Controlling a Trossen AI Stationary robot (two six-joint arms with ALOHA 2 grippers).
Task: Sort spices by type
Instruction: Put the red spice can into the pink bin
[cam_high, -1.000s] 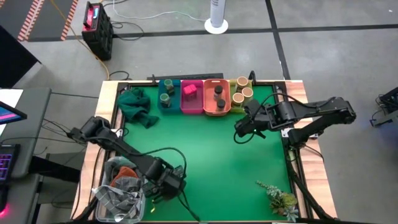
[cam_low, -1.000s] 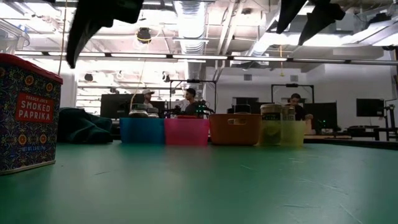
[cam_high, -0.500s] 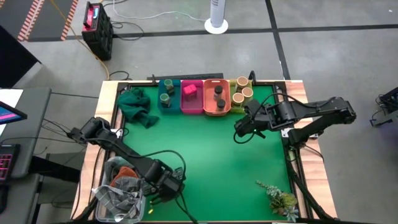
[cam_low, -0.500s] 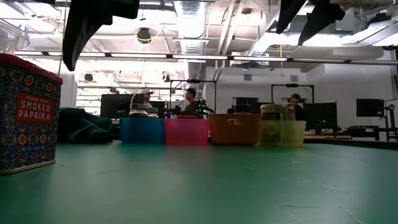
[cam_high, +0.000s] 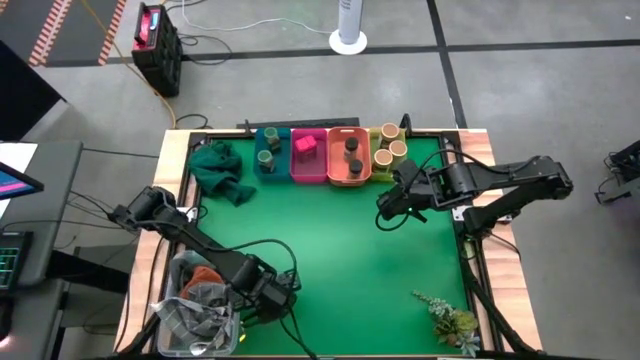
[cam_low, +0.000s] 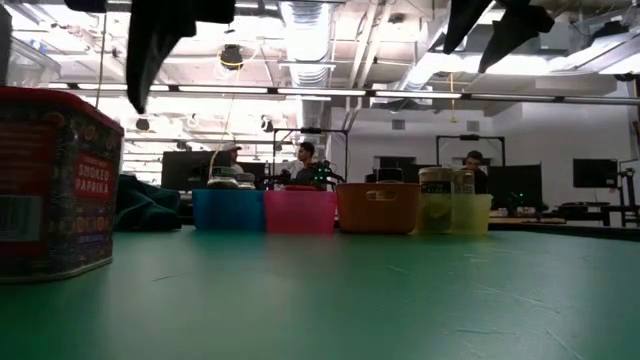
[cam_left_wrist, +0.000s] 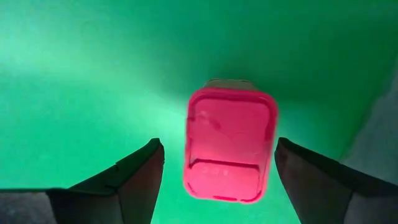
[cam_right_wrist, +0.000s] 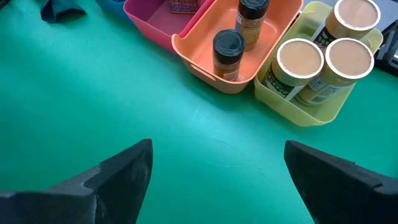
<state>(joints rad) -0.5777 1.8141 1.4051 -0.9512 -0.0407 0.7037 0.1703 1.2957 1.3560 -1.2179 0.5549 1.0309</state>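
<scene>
My left gripper (cam_left_wrist: 214, 168) hovers, fingers apart, over the last pink-lidded paprika tin (cam_left_wrist: 229, 145) at the table's seven o'clock. I judge the pickup step underway; next comes descending and closing. My right gripper (cam_high: 385, 214) waits spread at two o'clock.

grey concrete floor (cam_high: 300, 25), white fan base (cam_high: 348, 41), exposed ceiling ducts (cam_low: 305, 25), dark monitors (cam_low: 595, 172)

Four bins (cam_high: 326, 163) stand in a row at the worktop's (cam_high: 340, 250) twelve o'clock edge, jars (cam_right_wrist: 228, 54) inside them. A cloth (cam_high: 218, 170) lies at ten o'clock, a plant sprig (cam_high: 448, 318) at five, and a paprika tin (cam_low: 52, 180) at seven.
</scene>
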